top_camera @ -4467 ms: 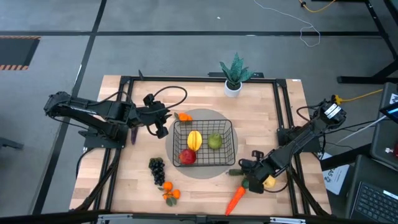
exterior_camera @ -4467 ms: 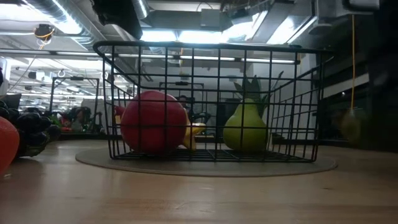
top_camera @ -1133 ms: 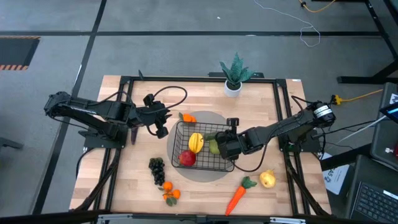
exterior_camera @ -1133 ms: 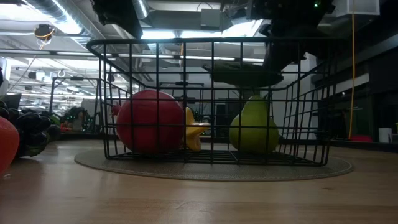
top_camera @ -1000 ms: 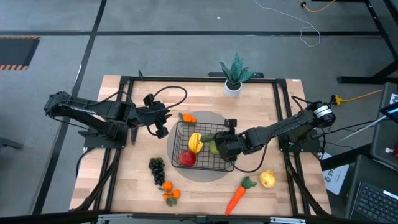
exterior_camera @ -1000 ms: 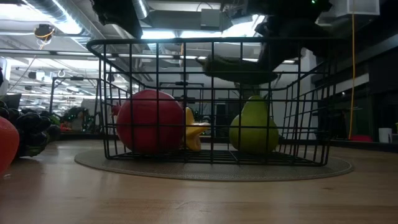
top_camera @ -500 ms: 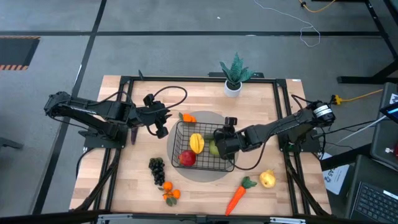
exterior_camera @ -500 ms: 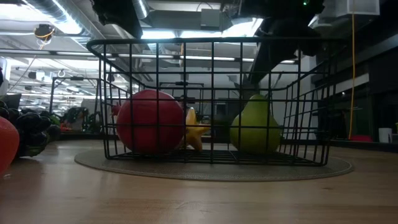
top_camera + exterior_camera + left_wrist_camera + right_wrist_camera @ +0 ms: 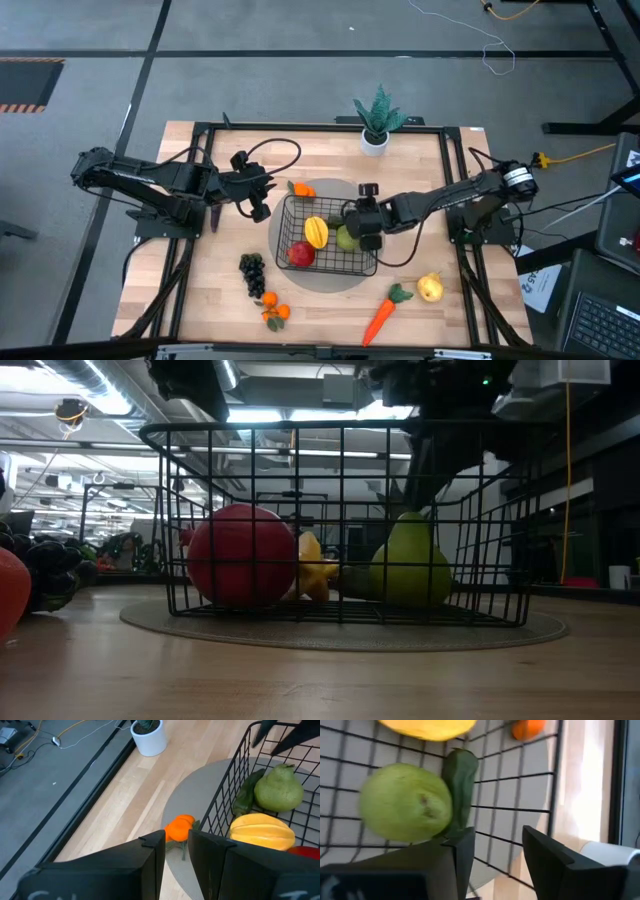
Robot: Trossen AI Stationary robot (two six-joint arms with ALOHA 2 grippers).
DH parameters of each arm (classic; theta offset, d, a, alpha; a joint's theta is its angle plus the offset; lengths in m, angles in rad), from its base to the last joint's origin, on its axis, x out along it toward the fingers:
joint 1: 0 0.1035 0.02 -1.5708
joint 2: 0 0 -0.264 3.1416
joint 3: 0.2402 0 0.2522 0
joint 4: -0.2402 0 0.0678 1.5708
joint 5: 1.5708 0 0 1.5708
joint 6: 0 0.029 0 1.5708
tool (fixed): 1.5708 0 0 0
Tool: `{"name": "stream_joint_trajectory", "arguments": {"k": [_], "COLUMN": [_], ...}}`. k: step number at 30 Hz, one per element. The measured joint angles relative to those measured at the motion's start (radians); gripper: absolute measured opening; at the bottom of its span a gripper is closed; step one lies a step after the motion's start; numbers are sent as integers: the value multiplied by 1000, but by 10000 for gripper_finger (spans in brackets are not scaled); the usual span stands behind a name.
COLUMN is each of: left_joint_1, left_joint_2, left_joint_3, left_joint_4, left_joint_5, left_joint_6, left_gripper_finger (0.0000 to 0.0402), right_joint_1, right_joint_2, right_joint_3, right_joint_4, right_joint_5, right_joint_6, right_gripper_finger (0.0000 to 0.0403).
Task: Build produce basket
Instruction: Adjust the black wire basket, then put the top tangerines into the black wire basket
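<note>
A: Where is the right claw (image 9: 362,237) now?

B: Above the wire basket (image 9: 290,203), at its 3 o'clock side, over the green pear (image 9: 346,238). Its fingers are spread and hold nothing; a dark green vegetable (image 9: 459,780) (maybe a cucumber, I cannot say surely) lies free on the mesh beside the pear.

A: So what is left outside?

B: On the desk (image 9: 215,280), seen from above, the yellow pear (image 9: 430,289) and the carrot (image 9: 380,317) lie toward 5 o'clock from that claw. The carrot's long axis runs roughly from 1 to 7 o'clock. Both are nearer to the right arm.

A: And the left claw (image 9: 262,202)?

B: It waits at 9 o'clock of the basket, fingers slightly apart, empty. The small orange (image 9: 178,827) lies just in front of it; grapes (image 9: 253,272) are toward 6 o'clock.
</note>
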Motion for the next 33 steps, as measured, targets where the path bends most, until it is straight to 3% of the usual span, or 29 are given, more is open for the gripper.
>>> {"name": "stream_joint_trajectory", "arguments": {"k": [14, 25, 33], "left_joint_1": [0, 0, 0], "left_joint_2": [0, 0, 0], "left_joint_3": [0, 0, 0], "left_joint_4": [0, 1, 2], "left_joint_5": [0, 0, 23], "left_joint_6": [0, 0, -5], "left_gripper_finger": [73, 73, 73], "right_joint_1": [-81, -19, 31], "right_joint_2": [0, 0, -12], "right_joint_3": [1, 43, 192], "right_joint_4": [-11, -39, -379], "right_joint_5": [-3, -18, 99], "right_joint_6": [-52, -50, -50], "right_gripper_finger": [155, 155, 155]}}
